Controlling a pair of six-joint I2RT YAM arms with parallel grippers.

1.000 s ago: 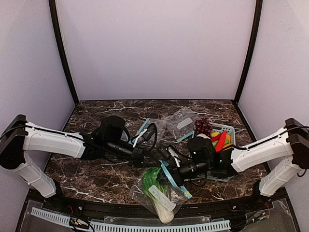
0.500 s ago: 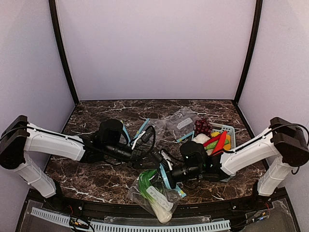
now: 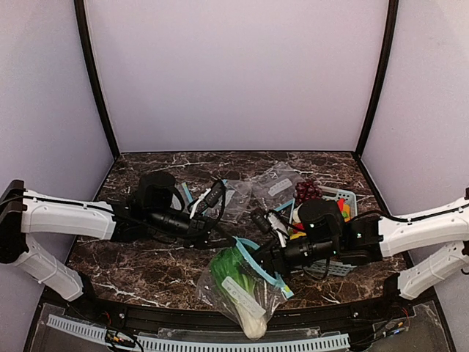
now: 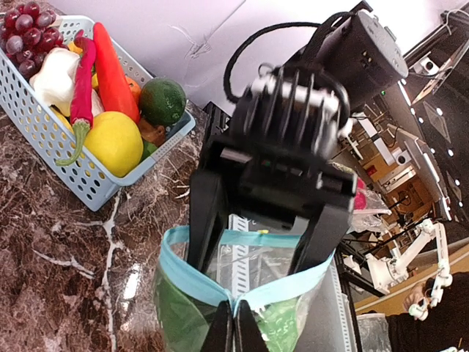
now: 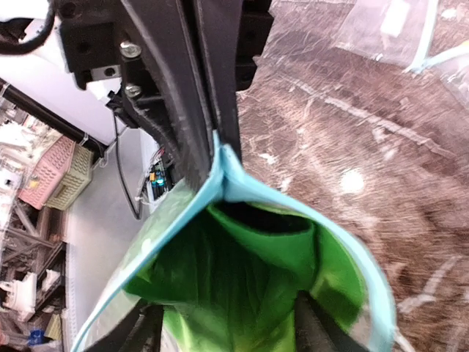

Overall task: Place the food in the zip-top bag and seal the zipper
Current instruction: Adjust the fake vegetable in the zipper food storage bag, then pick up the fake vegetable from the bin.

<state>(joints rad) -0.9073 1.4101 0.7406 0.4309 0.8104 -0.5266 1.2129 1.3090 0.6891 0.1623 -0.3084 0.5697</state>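
Observation:
The zip-top bag [image 3: 233, 284] lies at the table's near edge, its mouth held up and open. Inside it lies the leafy vegetable [image 3: 239, 287], green leaves toward the mouth [image 5: 242, 286], white stalk at the bottom. My left gripper [image 4: 234, 323] is shut on the left end of the light-blue zipper [image 4: 192, 277]; from the right wrist it [image 5: 220, 143] shows pinching that strip. My right gripper [image 4: 256, 260] stands open with both fingers down in the bag's mouth. Those fingers [image 5: 314, 326] straddle the leaves without gripping them. A red-orange tapered vegetable [image 4: 110, 67] lies in the basket.
The light-blue basket [image 3: 347, 196] stands at the right behind my right arm, holding grapes [image 4: 26, 20], a lemon [image 4: 113, 143], a red chili [image 4: 82, 92] and a dark green round fruit [image 4: 163, 99]. Smaller clear bags [image 3: 275, 183] lie behind the grippers on the marble table [image 3: 139, 264].
My right gripper has opened inside the bag's mouth, spreading it, and its wrist has drawn back to the right. The left gripper stays shut on the zipper.

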